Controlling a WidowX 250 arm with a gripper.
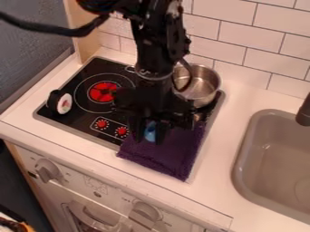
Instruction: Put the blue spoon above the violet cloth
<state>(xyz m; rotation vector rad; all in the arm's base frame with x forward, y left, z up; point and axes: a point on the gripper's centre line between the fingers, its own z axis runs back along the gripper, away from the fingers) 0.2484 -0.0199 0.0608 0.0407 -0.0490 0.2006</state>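
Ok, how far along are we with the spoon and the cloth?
Nearly there, I think. The violet cloth lies over the near right part of the stove, and the gripper is at its upper left part with the blue spoon. I can't tell whether the spoon is gripped or already resting on the cloth. Left: any release, then backing the gripper away.

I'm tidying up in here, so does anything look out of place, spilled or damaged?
The violet cloth covers the near right corner of the stovetop, an odd spot for fabric. A round black-and-white piece at the stovetop's left edge also looks stray. I see no spill or damage.
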